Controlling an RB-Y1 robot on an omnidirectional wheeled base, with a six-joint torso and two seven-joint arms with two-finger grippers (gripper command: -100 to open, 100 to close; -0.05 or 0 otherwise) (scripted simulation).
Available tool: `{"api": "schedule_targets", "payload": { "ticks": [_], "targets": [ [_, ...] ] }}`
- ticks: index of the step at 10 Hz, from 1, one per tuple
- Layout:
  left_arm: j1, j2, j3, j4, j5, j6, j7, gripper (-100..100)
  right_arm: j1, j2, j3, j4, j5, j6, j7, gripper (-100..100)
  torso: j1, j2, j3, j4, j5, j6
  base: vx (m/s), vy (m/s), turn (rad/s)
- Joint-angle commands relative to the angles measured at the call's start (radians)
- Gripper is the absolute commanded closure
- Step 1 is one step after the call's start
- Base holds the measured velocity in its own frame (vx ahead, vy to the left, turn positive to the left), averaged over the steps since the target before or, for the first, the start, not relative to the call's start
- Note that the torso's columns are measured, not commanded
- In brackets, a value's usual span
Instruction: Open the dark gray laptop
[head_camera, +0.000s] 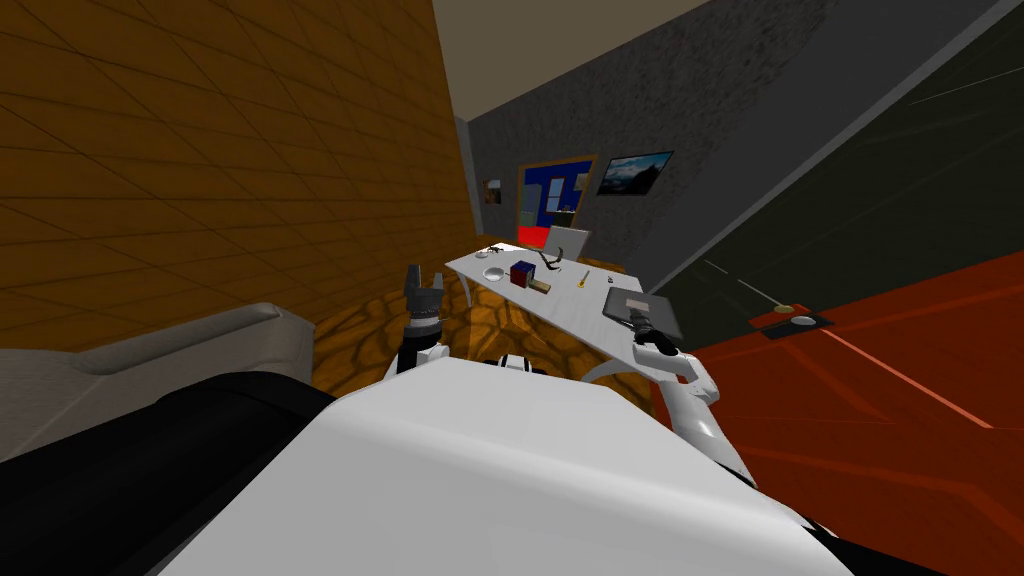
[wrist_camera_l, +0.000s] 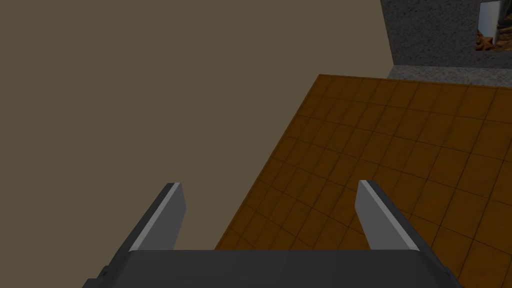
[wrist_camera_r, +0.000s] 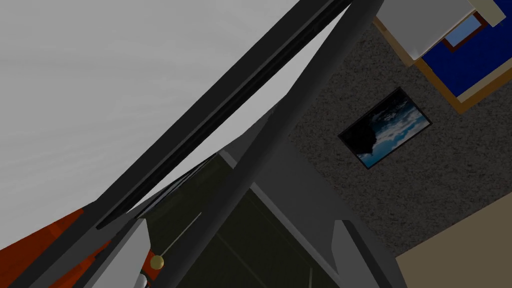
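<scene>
The dark gray laptop (head_camera: 655, 305) lies on the near right end of a long white table (head_camera: 560, 308), which runs away toward the far wall. In the head view the right gripper (head_camera: 641, 323) sits at the laptop's near edge. In the right wrist view its two fingers (wrist_camera_r: 127, 252) stand wide apart. Two dark edges of the laptop (wrist_camera_r: 281, 129) cross close in front of the right gripper (wrist_camera_r: 240, 222) and spread from each other like a wedge. I cannot tell whether the fingers touch the laptop. The left gripper (head_camera: 423, 288) is raised to the left of the table and well apart from the laptop. It points upward, and in its own view the left gripper (wrist_camera_l: 267, 183) is spread wide with nothing between the blades. Farther along the table are a red and blue block (head_camera: 522, 273), a pale dish (head_camera: 493, 272), a yellow pencil (head_camera: 582, 279) and, behind its far long side, a light grey chair back.
</scene>
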Motion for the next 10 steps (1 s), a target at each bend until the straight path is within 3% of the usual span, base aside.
{"api": "schedule_targets", "payload": {
  "ticks": [1, 3, 4, 5, 10],
  "targets": [
    [0.0, 0.0, 0.0, 0.0, 0.0, 0.0, 0.0, 0, -0.005, -0.026, -0.005, -0.034, -0.018, 0.053, 0.003, -100, -0.001, -0.001, 0.0, 0.0, 0.0, 0.0, -0.035, 0.01, 0.017],
    [0.0, 0.0, 0.0, 0.0, 0.0, 0.0, 0.0, 0, -0.006, -0.044, -0.009, -0.064, -0.031, 0.094, 0.004, -100, 0.0, -0.002, -0.001, 0.0, 0.001, 0.0, -0.029, 0.006, 0.019],
    [0.0, 0.0, 0.0, 0.0, 0.0, 0.0, 0.0, 0, -0.004, -0.039, -0.007, -0.055, -0.029, 0.08, 0.003, -100, 0.001, -0.001, -0.001, 0.0, 0.001, -0.001, -0.013, 0.001, 0.003],
    [0.0, 0.0, 0.0, 0.0, 0.0, 0.0, 0.0, 0, -0.004, -0.041, -0.007, -0.056, -0.03, 0.084, 0.003, 0, 0.0, -0.002, -0.001, 0.0, 0.0, -0.001, 0.0, 0.0, 0.0],
    [0.0, 0.0, 0.0, 0.0, 0.0, 0.0, 0.0, 0, -0.005, -0.041, -0.008, -0.056, -0.03, 0.083, 0.003, 0, -0.001, -0.002, -0.001, -0.001, -0.001, -0.001, 0.0, 0.0, 0.0]
  ]
}}
